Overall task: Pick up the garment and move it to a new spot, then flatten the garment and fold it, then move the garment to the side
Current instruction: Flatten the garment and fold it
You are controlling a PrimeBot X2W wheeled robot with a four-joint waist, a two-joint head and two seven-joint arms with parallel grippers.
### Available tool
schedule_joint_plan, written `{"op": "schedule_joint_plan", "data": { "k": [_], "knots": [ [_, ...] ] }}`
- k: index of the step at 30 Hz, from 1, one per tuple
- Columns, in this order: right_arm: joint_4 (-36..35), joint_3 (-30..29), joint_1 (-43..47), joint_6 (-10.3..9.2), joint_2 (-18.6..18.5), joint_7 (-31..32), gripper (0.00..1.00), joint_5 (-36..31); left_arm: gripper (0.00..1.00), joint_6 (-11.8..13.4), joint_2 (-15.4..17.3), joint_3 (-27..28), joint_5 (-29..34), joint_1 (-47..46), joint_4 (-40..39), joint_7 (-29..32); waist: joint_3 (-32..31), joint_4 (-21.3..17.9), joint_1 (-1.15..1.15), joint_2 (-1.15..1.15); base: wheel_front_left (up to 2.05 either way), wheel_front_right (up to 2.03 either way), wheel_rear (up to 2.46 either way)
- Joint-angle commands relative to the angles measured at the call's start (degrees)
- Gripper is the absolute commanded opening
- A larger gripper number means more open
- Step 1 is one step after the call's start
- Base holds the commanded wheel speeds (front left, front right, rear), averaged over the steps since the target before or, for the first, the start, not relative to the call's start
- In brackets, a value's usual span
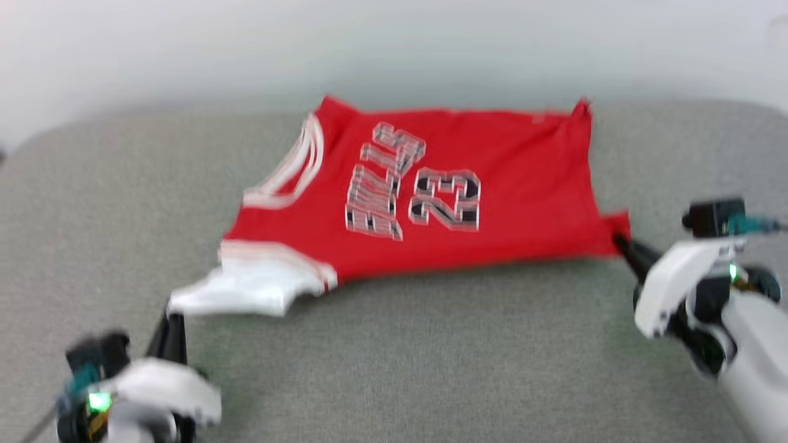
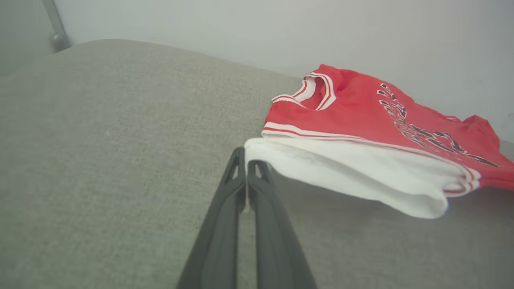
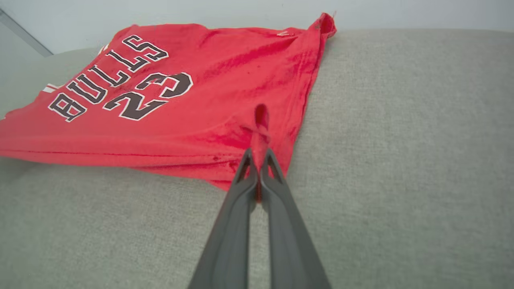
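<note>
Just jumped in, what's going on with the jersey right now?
Both arms hold the red short-sleeved "BULLS 23" jersey on the grey fabric surface. The left tool is shut on the edge of its white sleeve, the right tool on a pinch of red fabric near a hem corner. The shirt is spread between them, print up, not yet folded.

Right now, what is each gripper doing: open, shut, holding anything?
Left gripper: fingers shut on the garment, at the edge of its white sleeve.
Right gripper: fingers shut on the garment's red hem corner.
</note>
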Motion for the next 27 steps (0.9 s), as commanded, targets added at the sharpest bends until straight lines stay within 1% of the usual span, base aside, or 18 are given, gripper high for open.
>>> {"op": "schedule_joint_plan", "data": {
  "k": [1, 5, 6, 9, 12, 15, 17, 19, 21, 24, 26, 27],
  "knots": [
    [-1.56, -0.39, 4.29, -0.1, -1.67, 1.0, 0.0, 0.72, 0.0, 2.27, -0.12, 0.42, -0.43, 5.6, -4.18, 0.5, -5.22, -0.14, 0.02, 0.0, 0.0, 0.0, 0.0],
    [-5.66, -1.56, 11.92, -0.1, -3.39, 2.93, 0.0, 0.74, 0.0, 6.44, 0.51, 0.69, -1.12, 15.42, -12.62, 3.78, -8.07, 0.18, 0.02, 0.0, 0.0, 0.0, 0.0],
    [-5.66, -1.56, 11.92, -0.1, -3.39, 2.93, 0.0, 0.74, 0.0, 6.44, 0.51, 0.69, -1.12, 15.42, -12.62, 3.78, -8.07, 0.18, 0.02, 0.0, 0.0, 0.0, 0.0],
    [-8.78, -4.1, 17.98, -0.11, -4.57, 4.17, 0.0, -0.03, 0.0, 9.53, 0.93, 0.3, -1.27, 21.1, -19.53, 7.34, -9.33, 0.64, 0.02, 0.0, 0.0, 0.0, 0.0],
    [-12.93, -7.33, 23.26, -0.1, -4.28, 5.81, 0.0, -1.66, 0.0, 12.54, 1.51, 0.38, -1.53, 26.23, -25.81, 10.49, -9.77, 0.61, 0.02, 0.0, 0.0, 0.0, 0.0],
    [-17.05, -11.35, 28.54, -0.11, -3.07, 8.52, 0.0, -3.88, 0.0, 15.5, 2.07, 1.05, -1.49, 29.8, -31.03, 12.64, -9.93, 0.47, 0.02, 0.0, 0.0, 0.0, 0.0],
    [-20.06, -14.44, 31.39, -0.1, -2.33, 10.61, 0.0, -5.57, 0.0, 16.8, 2.39, 1.14, -1.65, 31.37, -34.05, 14.08, -9.93, 0.45, 0.02, 0.0, 0.0, 0.0, 0.0],
    [-23.35, -17.33, 33.7, -0.1, -1.07, 12.98, 0.0, -7.42, 0.0, 17.37, 2.99, 0.93, -1.18, 31.67, -36.48, 15.04, -9.58, 0.39, 0.02, 0.0, 0.0, 0.0, 0.0],
    [-26.22, -20.39, 35.28, -0.09, 0.17, 15.17, 0.0, -9.47, 0.0, 17.18, 3.27, 0.48, -1.16, 30.47, -37.63, 15.9, -9.13, 0.39, 0.02, 0.0, 0.0, 0.0, 0.0],
    [-30.18, -23.2, 36.13, -0.09, 2.7, 17.91, 0.0, -12.27, 0.0, 15.93, 3.11, -0.38, -1.49, 26.73, -38.05, 16.64, -7.68, 0.49, 0.02, 0.0, 0.0, 0.0, 0.0],
    [-32.06, -24.5, 35.6, -0.08, 3.62, 19.7, 0.0, -14.49, 0.0, 14.66, 2.72, -0.84, -1.96, 23.55, -37.13, 16.65, -6.04, 0.53, 0.02, 0.0, 0.0, 0.0, 0.0],
    [-32.83, -25.25, 34.92, -0.08, 4.53, 20.42, 0.0, -14.83, 0.0, 13.82, 3.06, -1.14, -1.68, 21.87, -36.2, 16.81, -5.2, 0.56, 0.02, 0.0, 0.0, 0.0, 0.0]
  ]
}}
